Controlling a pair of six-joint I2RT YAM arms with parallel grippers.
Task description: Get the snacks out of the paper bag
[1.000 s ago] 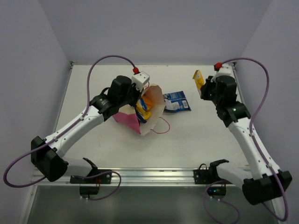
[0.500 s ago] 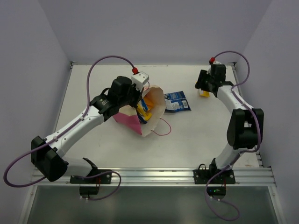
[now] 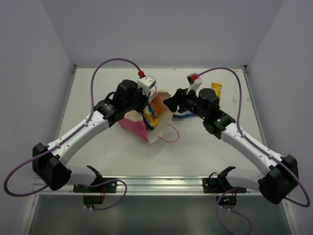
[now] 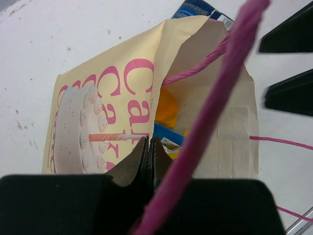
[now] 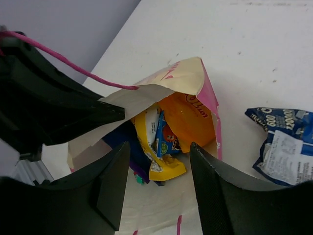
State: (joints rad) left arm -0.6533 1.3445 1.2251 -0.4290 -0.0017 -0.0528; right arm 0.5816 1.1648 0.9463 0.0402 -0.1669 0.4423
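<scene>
The paper bag (image 3: 133, 124) lies tipped on its side, mouth facing right, cream cake-print front (image 4: 105, 98) up. My left gripper (image 3: 146, 106) is shut on the bag's upper rim (image 4: 149, 147), holding the mouth up. A pink cord handle (image 4: 215, 93) crosses that view. Inside the bag I see snacks: an orange packet (image 5: 193, 122), a yellow packet (image 5: 159, 164) and a blue one (image 5: 166, 139). My right gripper (image 5: 159, 147) stands open just in front of the mouth (image 3: 169, 101), holding nothing. A blue-and-white packet (image 5: 286, 144) and a yellow packet (image 3: 215, 91) lie on the table.
The second cord handle (image 3: 170, 135) trails on the white table (image 3: 205, 142) in front of the bag. Grey walls close in the table at the back and both sides. The blue-and-white packet (image 3: 188, 113) lies partly under my right arm.
My right gripper let go of the yellow packet at the back right, opened, and swung left to the bag's mouth. The left gripper and bag have not moved.
</scene>
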